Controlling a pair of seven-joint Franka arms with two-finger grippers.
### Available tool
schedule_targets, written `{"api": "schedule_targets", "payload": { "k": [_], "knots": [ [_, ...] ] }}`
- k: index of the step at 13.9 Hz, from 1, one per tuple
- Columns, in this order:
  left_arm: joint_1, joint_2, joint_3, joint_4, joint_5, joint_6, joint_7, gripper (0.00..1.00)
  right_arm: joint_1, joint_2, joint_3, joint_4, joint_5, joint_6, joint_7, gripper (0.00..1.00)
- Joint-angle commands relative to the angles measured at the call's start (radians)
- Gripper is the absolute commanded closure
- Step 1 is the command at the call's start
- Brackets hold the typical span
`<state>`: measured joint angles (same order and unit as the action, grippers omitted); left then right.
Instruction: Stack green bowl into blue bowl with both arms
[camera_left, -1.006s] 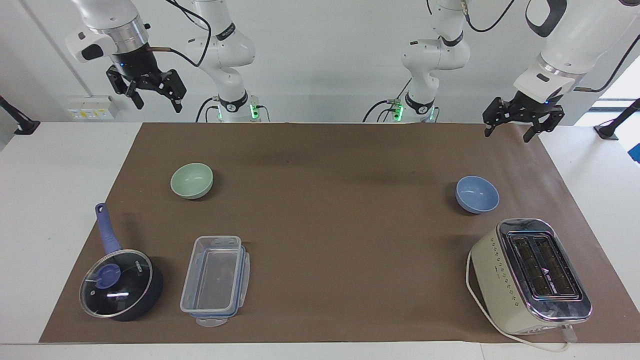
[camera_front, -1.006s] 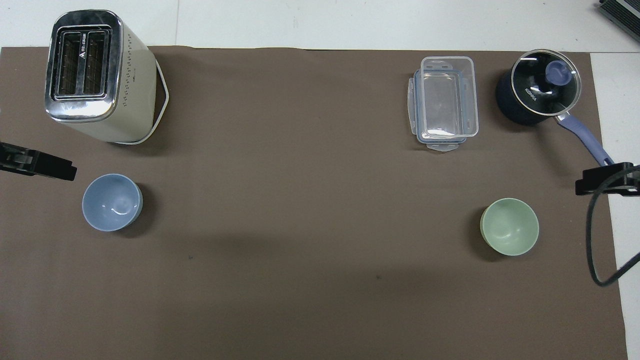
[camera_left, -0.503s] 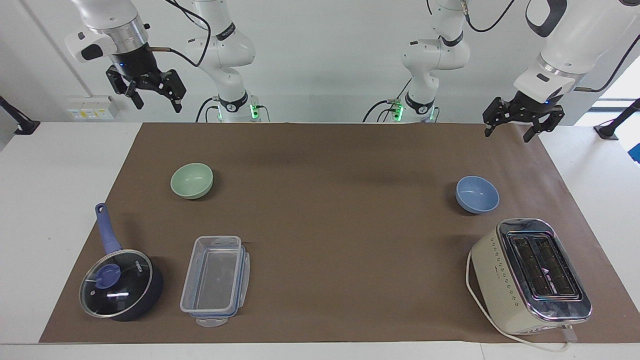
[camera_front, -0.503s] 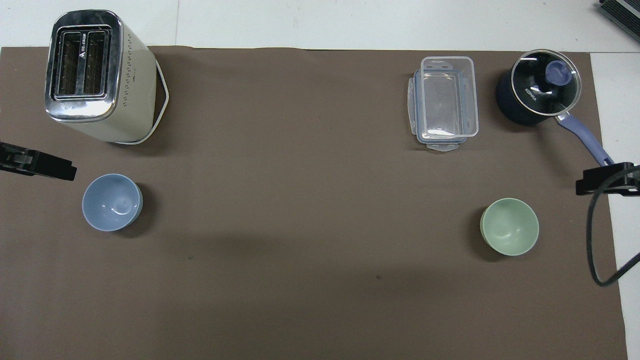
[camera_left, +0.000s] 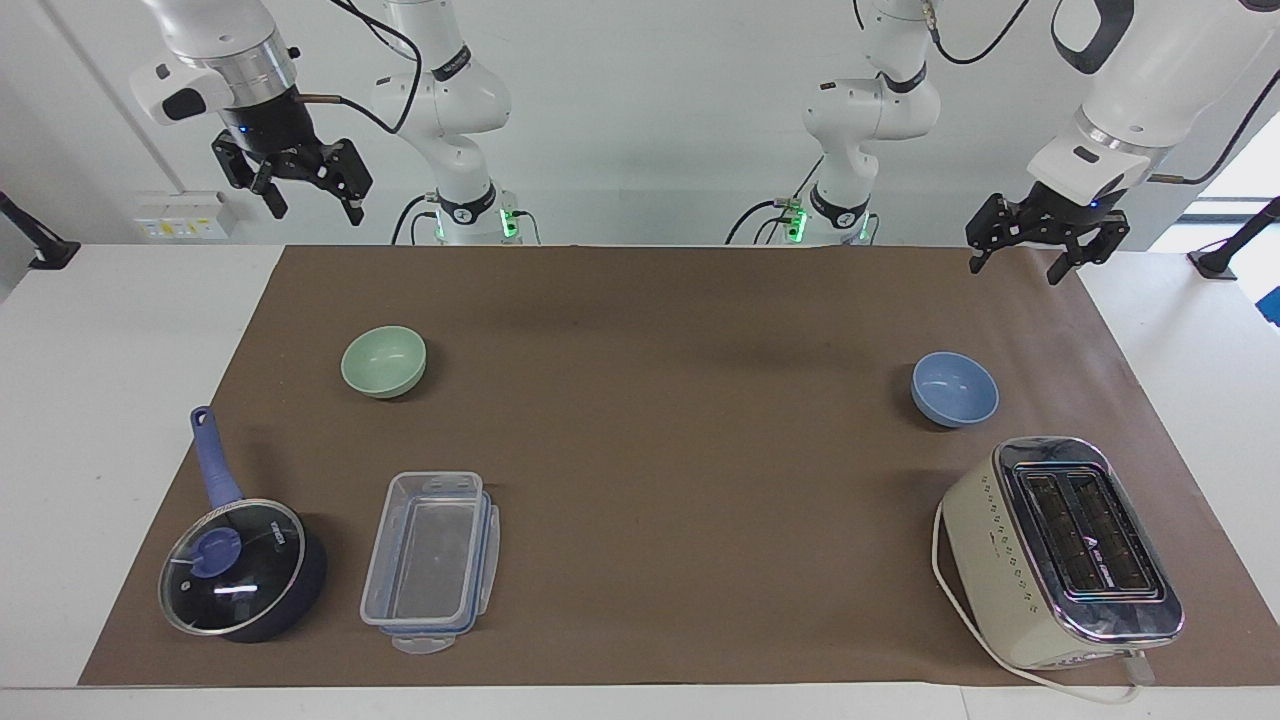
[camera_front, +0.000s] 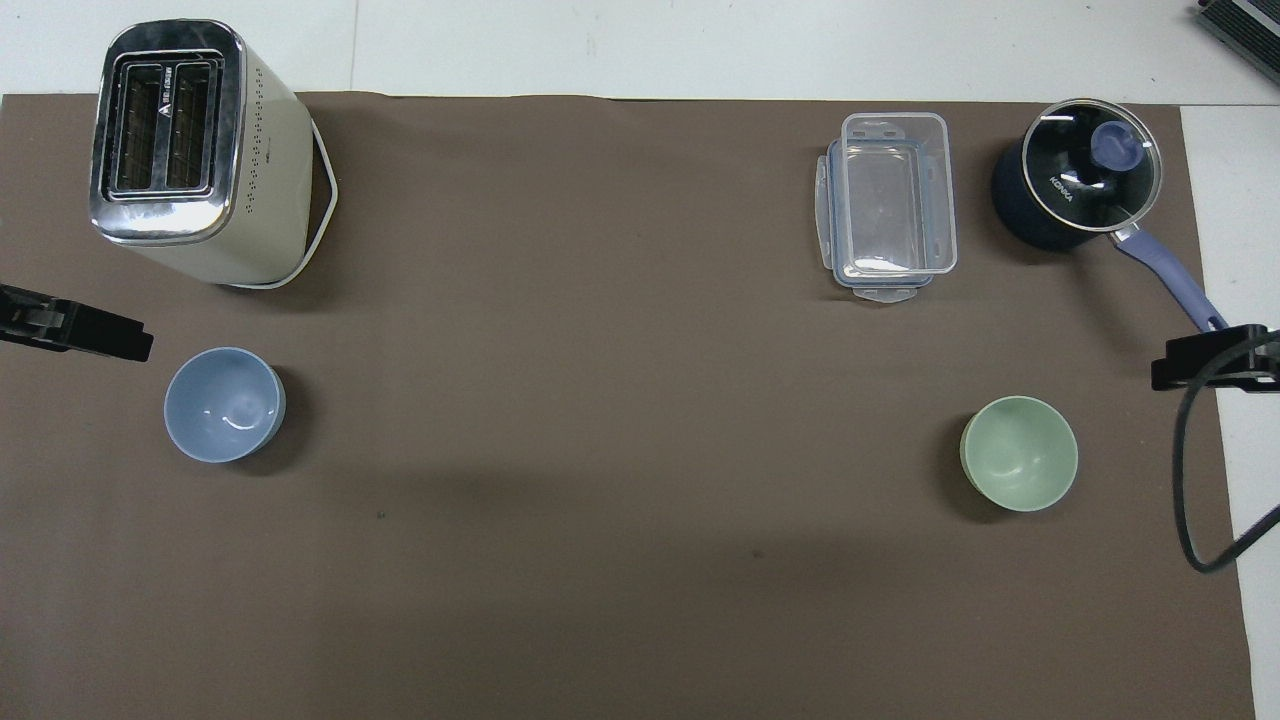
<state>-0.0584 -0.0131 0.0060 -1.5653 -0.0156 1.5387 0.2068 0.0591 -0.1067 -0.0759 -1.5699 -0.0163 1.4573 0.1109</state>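
Apart, green bowl (camera_left: 383, 361) and blue bowl (camera_left: 954, 388) sit unstacked.

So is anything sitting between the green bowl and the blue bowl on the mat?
Nothing visible. The mat between the green bowl and the blue bowl is bare; the toaster, clear container and saucepan all lie farther from the robots.

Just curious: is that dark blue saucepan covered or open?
Covered: a glass lid with a blue knob sits on the dark blue saucepan.
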Motion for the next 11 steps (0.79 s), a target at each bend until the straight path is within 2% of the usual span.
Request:
{"api": "schedule_targets", "payload": {
  "k": [1, 7, 11],
  "knots": [
    [0.008, -0.018, 0.005, -0.012, 0.0, -0.012, 0.019, 0.0, -0.01, -0.016, 0.001, -0.016, 0.018, 0.008, -0.025, 0.0],
    [0.019, -0.027, 0.014, -0.025, -0.001, -0.005, 0.023, 0.0, -0.01, -0.016, 0.001, -0.016, 0.018, 0.008, -0.025, 0.0],
    [0.054, -0.03, 0.014, -0.045, -0.046, 0.001, 0.022, 0.0, -0.01, -0.016, 0.001, -0.016, 0.018, 0.008, -0.025, 0.0]
  ]
}}
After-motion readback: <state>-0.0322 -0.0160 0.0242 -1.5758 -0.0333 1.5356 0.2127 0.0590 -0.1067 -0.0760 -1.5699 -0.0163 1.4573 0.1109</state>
